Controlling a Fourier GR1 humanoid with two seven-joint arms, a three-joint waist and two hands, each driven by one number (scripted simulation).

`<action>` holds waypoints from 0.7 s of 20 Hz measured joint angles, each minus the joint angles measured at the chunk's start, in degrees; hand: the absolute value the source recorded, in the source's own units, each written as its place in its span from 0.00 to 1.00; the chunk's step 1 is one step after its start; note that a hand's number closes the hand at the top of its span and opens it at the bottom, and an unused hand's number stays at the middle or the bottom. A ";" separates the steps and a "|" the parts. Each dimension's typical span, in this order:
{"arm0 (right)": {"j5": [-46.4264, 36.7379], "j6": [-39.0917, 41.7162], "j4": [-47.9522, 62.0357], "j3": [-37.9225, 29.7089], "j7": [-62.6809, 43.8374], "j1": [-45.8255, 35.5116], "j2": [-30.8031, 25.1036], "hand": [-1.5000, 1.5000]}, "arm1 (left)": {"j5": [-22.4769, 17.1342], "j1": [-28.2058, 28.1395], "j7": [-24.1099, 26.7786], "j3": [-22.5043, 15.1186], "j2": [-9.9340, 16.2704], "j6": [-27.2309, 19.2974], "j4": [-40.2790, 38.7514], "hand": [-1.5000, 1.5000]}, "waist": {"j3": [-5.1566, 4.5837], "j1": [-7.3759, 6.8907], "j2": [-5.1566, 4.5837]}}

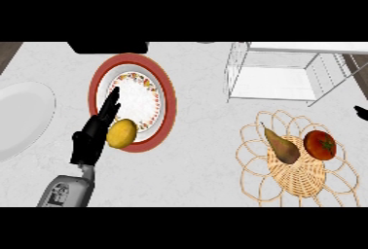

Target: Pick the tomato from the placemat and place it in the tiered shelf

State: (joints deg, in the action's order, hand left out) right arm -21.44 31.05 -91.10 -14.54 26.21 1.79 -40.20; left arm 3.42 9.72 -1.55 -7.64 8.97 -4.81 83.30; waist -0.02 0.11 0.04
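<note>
**A:** Start at your left. What do you see there?

**B:** A plain white plate (22, 119) at the edge of the pale marbled surface (194, 160). Beside it your left hand (92, 136) lies with its fingers (111, 104) straight and holding nothing, over the rim of the red-rimmed floral plate (155, 92), just touching a yellow lemon (120, 133).

**A:** And the tomato?

**B:** Well to the right. The round red tomato (320, 144) sits on the woven wicker placemat (298, 163), beside a brown pear (282, 145). The white wire tiered shelf (287, 73) stands just behind it.

**A:** Your right hand?

**B:** Only a dark tip (361, 113) shows at the right edge; you cannot tell how it is set.

**A:** So which step is this?

**B:** By my reckoning, the approach; nothing is grasped yet. Next you'd need the right hand over the tomato, closing clear of the pear.
</note>
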 measured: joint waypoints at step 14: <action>-10.67 -0.73 3.79 0.60 0.81 -3.66 4.91 0.00 | 1.68 -0.67 -0.54 2.56 -1.69 2.72 0.48 0.50 | 0.02 -0.10 -0.03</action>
State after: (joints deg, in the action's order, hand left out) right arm -32.12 30.32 -87.31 -13.94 27.02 -1.87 -35.29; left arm 5.10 9.05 -2.08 -5.08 7.28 -2.09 83.78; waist 0.00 0.02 0.00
